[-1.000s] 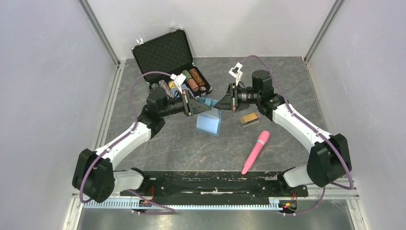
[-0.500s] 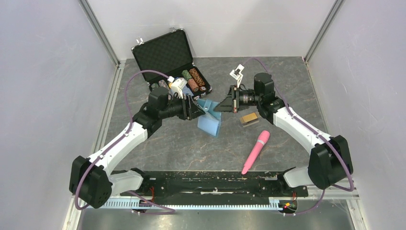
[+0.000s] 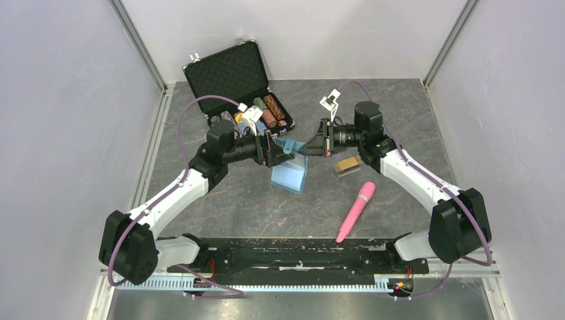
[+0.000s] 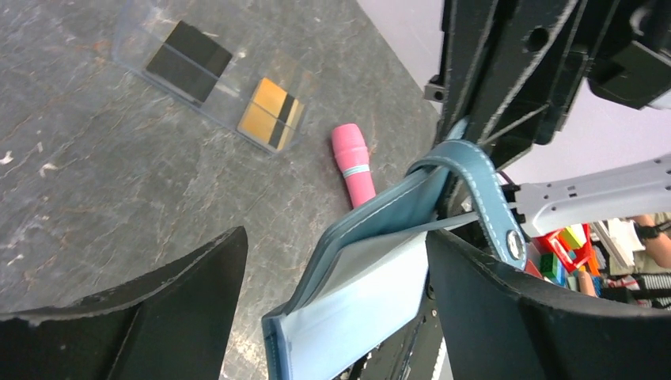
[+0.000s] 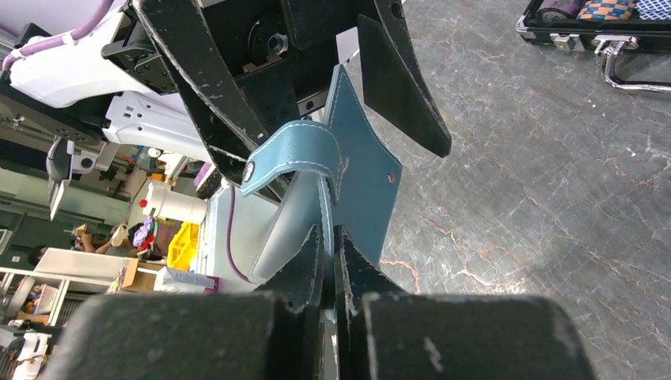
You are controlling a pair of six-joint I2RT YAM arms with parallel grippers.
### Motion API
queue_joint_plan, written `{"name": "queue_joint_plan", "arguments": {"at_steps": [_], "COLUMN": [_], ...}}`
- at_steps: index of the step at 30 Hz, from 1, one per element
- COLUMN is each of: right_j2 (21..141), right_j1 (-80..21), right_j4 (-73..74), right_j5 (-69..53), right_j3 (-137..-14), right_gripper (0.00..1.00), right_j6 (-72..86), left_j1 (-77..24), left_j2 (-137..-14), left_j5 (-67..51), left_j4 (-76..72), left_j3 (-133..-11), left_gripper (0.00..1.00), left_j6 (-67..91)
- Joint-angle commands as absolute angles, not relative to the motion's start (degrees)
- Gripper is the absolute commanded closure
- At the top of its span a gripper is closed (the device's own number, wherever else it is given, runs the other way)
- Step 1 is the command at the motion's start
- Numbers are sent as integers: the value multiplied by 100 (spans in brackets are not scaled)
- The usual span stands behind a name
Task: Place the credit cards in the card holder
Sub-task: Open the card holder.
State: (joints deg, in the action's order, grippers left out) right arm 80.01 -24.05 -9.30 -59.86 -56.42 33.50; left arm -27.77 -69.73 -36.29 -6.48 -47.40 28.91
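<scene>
The teal-blue card holder (image 3: 291,173) hangs half unfolded at mid-table, its lighter blue inside (image 4: 372,285) facing the left wrist camera. My right gripper (image 3: 304,148) is shut on the holder's upper edge (image 5: 360,182), just below the snap strap (image 5: 297,154). My left gripper (image 3: 276,152) is open, with one finger on each side of the holder and a gap on both sides. A gold-orange credit card (image 4: 271,115) and a black one (image 4: 188,59) lie in clear plastic boxes (image 3: 347,166) on the table to the right.
A pink cylindrical object (image 3: 356,211) lies in front of the card boxes. An open black briefcase of poker chips (image 3: 233,80) stands at the back left, just behind my left gripper. Grey walls close in three sides.
My left gripper has opened wide and let go of the card holder, which now hangs from the right gripper alone. The right gripper has stayed shut and barely moved.
</scene>
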Motion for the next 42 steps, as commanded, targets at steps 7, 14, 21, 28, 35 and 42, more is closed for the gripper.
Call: {"name": "queue_joint_plan", "arguments": {"at_steps": [7, 14, 21, 28, 35, 42], "right_j2": [8151, 8262, 8044, 8093, 8136, 8174], "right_j1": [-2421, -2425, -2275, -2224, -2274, -2402], "right_j4": [-1031, -448, 238, 2332, 2824, 2771], "right_j5": [-6133, -5793, -5300, -5007, -5603, -6028], "right_j3": [-5586, -5740, -5907, -6477, -6539, -6583], "right_gripper": [100, 90, 40, 30, 24, 22], "right_j6": [3256, 2769, 2210, 385, -242, -363], "left_j1": [-2743, -2716, -2660, -2637, -2650, -2658], "left_j2": [-7287, -7439, -7428, -7483, -7591, -7642], "left_j5": [-4359, -4633, -4708, -4742, -5089, -5339], "left_j4": [-1459, -1290, -559, 983, 1739, 1969], "left_j3": [-4800, -4895, -5100, -5549, -5864, -5985], "left_gripper": [49, 97, 98, 98, 98, 98], "left_j6": [3604, 3965, 3886, 3171, 2750, 2563]}}
